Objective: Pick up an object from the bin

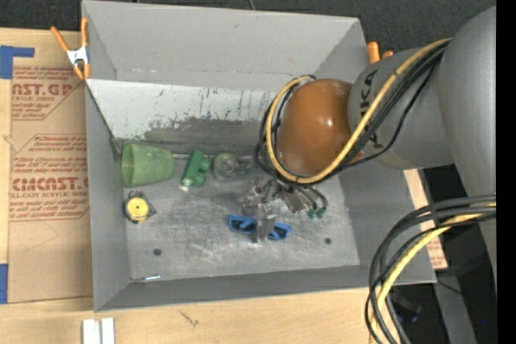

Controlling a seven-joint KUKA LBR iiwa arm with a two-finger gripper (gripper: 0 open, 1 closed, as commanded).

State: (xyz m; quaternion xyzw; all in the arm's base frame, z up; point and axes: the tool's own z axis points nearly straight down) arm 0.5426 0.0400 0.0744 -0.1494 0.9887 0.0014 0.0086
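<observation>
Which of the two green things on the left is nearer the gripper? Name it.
The small bright green piece, lying right of the bigger pale green cup, which is farther from the gripper.

the light is even and moderately bright, coming from above; the back wall of the bin (218, 40), beyond the gripper (266, 215), is the palest surface, while the floor around the gripper is a duller, mottled grey; the orange cover (310, 129) above the gripper carries a soft sheen on its dome; a soft-edged shadow lies on the floor right under the cover and gripper; the green cup (147, 163), well away from the gripper on the side opposite the arm, is evenly lit
</observation>
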